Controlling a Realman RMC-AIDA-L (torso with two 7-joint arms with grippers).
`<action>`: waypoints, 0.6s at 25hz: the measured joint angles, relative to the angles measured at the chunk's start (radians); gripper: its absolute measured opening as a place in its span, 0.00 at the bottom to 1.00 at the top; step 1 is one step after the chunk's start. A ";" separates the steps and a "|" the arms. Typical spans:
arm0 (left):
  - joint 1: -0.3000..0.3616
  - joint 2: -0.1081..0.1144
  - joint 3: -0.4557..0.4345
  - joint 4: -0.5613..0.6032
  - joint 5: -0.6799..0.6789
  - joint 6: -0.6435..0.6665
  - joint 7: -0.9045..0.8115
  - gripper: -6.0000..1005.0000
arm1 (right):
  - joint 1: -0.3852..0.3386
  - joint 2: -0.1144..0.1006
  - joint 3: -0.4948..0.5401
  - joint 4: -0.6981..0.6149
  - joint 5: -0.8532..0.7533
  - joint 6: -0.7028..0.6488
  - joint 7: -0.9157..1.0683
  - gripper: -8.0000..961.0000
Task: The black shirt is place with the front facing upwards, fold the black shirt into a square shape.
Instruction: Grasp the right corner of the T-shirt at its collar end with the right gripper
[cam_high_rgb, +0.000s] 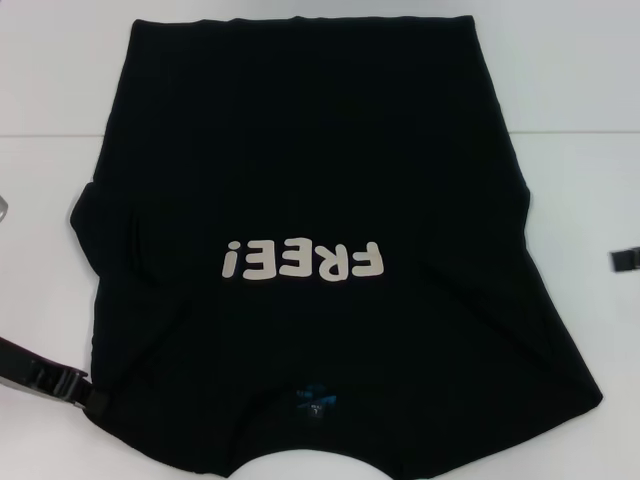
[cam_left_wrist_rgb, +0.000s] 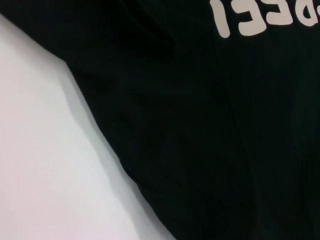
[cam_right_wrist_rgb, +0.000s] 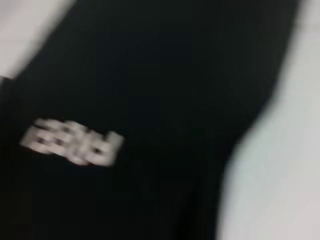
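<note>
The black shirt (cam_high_rgb: 320, 170) lies spread flat on the white table (cam_high_rgb: 570, 90), front up, its collar end nearest me. Its pale "FREE!" lettering (cam_high_rgb: 300, 262) reads upside down, and a small blue neck label (cam_high_rgb: 315, 400) shows by the collar. My left gripper (cam_high_rgb: 85, 392) sits at the shirt's near left edge, by the sleeve. Only a small black part of my right gripper (cam_high_rgb: 625, 260) shows, at the right border and apart from the cloth. The left wrist view shows the shirt (cam_left_wrist_rgb: 210, 125) and its edge on the table (cam_left_wrist_rgb: 45, 165). The right wrist view shows the shirt (cam_right_wrist_rgb: 165, 75) with its lettering (cam_right_wrist_rgb: 70, 142).
Bare white table surrounds the shirt on the left, right and far sides. A small grey object (cam_high_rgb: 4, 210) pokes in at the left border. The shirt's collar end runs off the bottom of the head view.
</note>
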 joint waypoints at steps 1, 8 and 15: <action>0.000 0.003 0.000 0.000 0.000 0.002 -0.002 0.04 | 0.020 -0.002 0.002 -0.012 -0.063 -0.013 0.045 0.89; 0.004 0.007 -0.001 -0.003 0.000 0.005 -0.006 0.04 | 0.112 0.042 -0.113 -0.025 -0.344 -0.072 0.099 0.89; 0.003 0.007 -0.002 -0.006 0.000 -0.002 -0.005 0.04 | 0.116 0.079 -0.150 0.016 -0.297 -0.064 0.094 0.89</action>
